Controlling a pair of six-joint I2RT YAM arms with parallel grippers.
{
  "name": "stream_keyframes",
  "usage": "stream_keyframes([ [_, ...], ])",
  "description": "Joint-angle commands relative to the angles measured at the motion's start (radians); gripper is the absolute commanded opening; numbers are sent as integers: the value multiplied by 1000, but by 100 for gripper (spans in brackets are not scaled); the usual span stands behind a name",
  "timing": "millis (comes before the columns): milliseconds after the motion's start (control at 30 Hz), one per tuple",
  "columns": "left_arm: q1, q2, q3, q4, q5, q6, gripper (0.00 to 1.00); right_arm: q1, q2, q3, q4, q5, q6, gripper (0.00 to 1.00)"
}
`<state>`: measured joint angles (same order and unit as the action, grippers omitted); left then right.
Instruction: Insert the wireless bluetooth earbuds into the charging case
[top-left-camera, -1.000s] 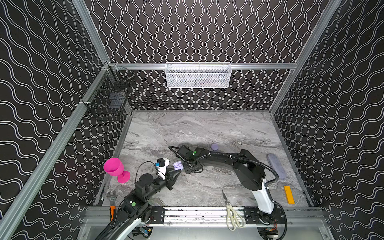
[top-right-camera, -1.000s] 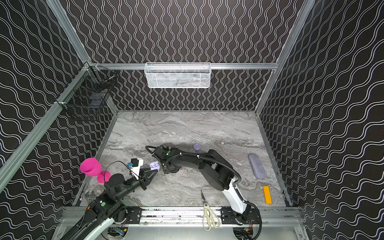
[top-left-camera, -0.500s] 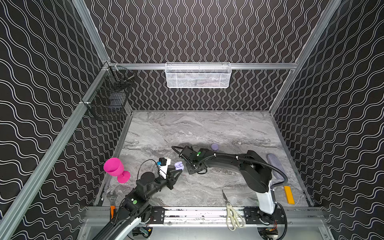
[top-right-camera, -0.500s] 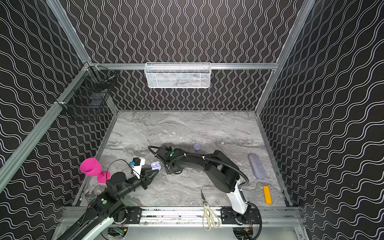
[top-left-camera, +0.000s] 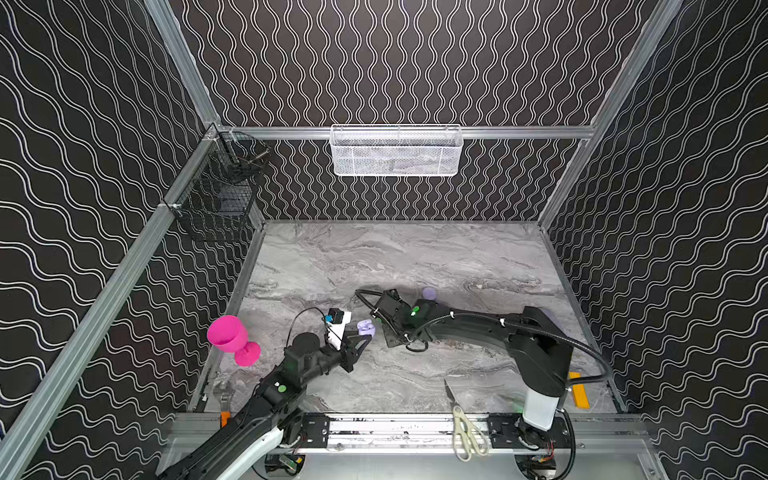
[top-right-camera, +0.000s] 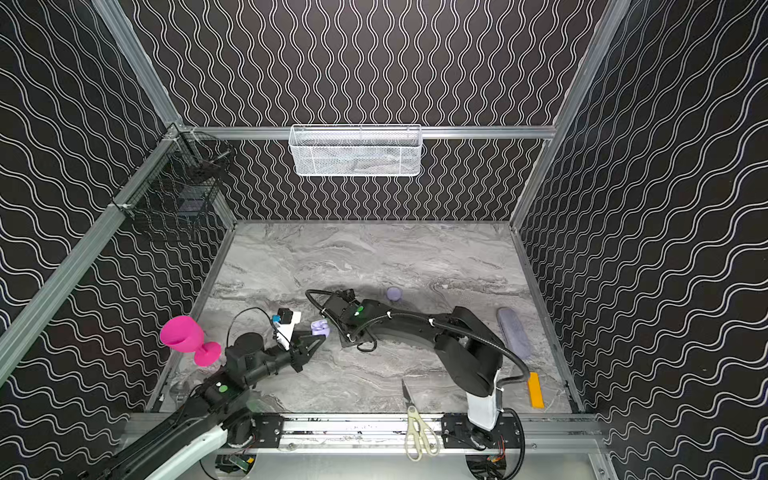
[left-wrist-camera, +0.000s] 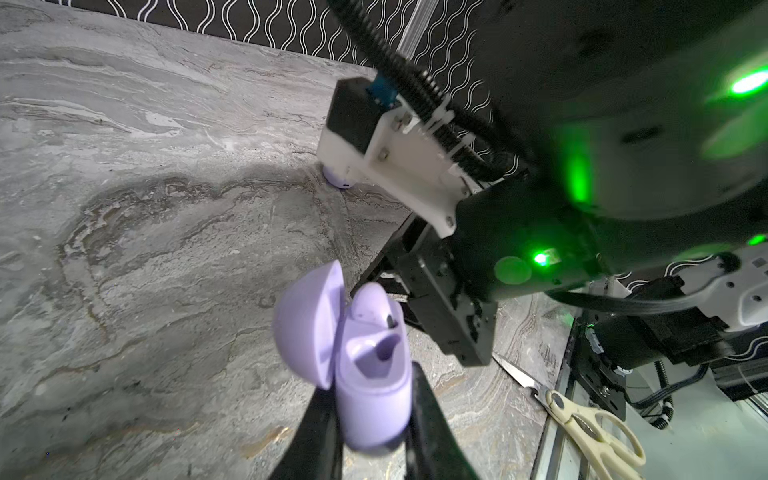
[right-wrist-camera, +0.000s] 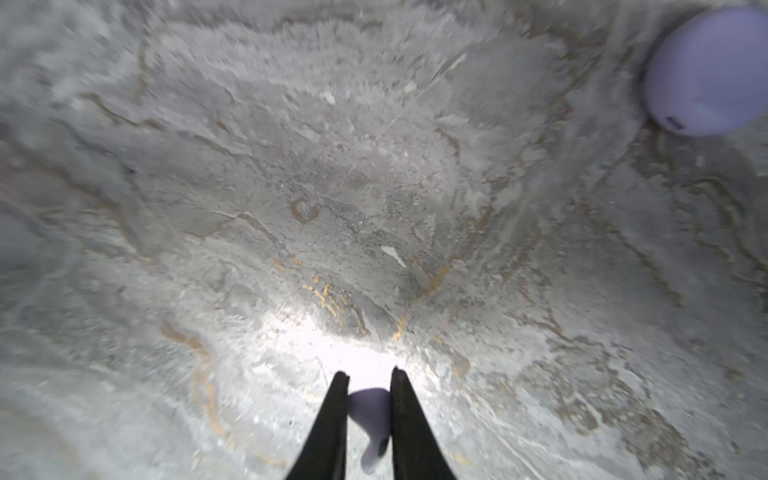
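Left gripper (left-wrist-camera: 372, 409) clamps the open charging case (left-wrist-camera: 365, 370); right gripper (right-wrist-camera: 369, 380) pinches an earbud (right-wrist-camera: 370, 419)

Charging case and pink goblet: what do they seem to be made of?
The charging case looks like smooth matte lavender plastic: even colour, soft sheen, moulded earbud well. The pink goblet seems matte silicone or plastic: uniform colour, no glare; cannot tell which.

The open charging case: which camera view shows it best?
The left wrist view: the open charging case appears close up, lid raised, inside visible, clamped in the left gripper. In both top views it is a small lavender spot by that gripper. The right wrist view does not show it.
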<state>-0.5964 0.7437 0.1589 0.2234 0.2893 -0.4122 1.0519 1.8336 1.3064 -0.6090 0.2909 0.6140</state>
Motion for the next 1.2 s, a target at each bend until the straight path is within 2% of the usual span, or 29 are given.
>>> stream_keyframes([
  [0, 0, 54, 10, 139, 28, 16, 23, 0, -49, -20, 32, 40, 23, 19],
  [500, 1, 331, 46, 362, 94, 56, 22, 2, -234, -49, 8, 123, 18, 18],
  [967, 1, 457, 54, 527, 246, 45, 22, 3, -299, -33, 27, 139, -14, 18],
  [1167, 1, 466, 51, 551, 271, 37, 22, 13, -321, -33, 56, 123, -23, 17],
])
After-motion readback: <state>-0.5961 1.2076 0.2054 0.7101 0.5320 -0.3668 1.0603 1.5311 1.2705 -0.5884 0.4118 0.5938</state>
